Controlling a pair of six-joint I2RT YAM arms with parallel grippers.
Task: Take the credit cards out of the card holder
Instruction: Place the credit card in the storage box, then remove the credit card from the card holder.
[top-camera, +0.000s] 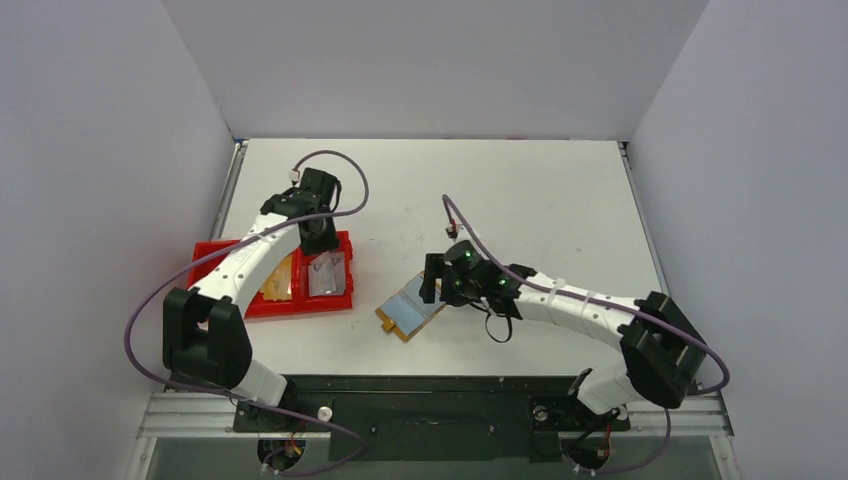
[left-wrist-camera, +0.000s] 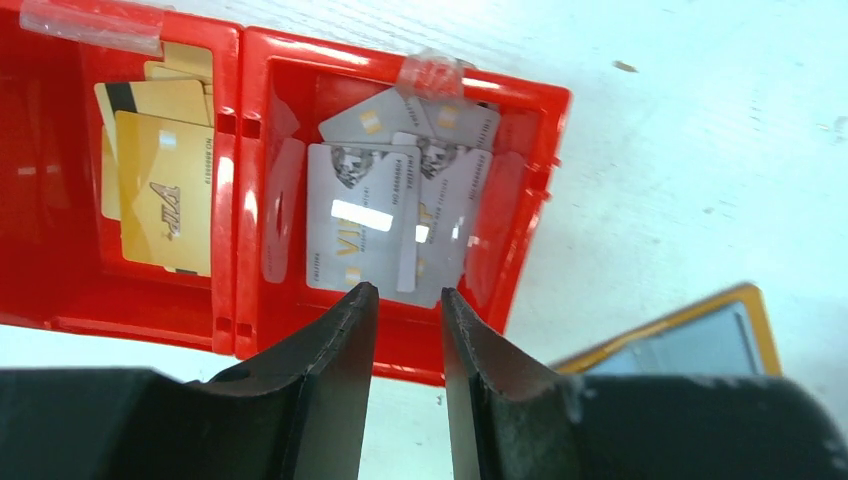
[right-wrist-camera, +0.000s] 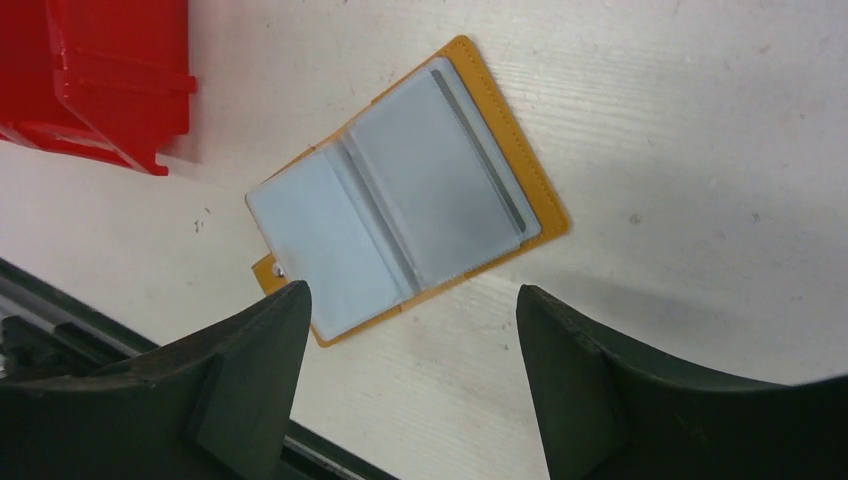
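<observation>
The tan card holder (top-camera: 409, 315) lies open on the table, its pale blue-grey sleeves (right-wrist-camera: 400, 200) facing up. I cannot tell whether a card sits inside them. My right gripper (right-wrist-camera: 410, 295) hovers wide open just over the holder's near edge, with nothing between its fingers. Silver credit cards (left-wrist-camera: 365, 215) lie piled in the right compartment of the red tray (left-wrist-camera: 235, 200). Gold credit cards (left-wrist-camera: 165, 190) lie in its left compartment. Above the tray's near wall, my left gripper (left-wrist-camera: 405, 292) is open by a narrow gap and holds nothing.
The red tray (top-camera: 340, 300) stands left of the holder, with tape on its far rim. In the right wrist view its corner (right-wrist-camera: 100, 70) shows at top left. The black base rail (top-camera: 420, 400) runs along the table's near edge. White walls enclose the table.
</observation>
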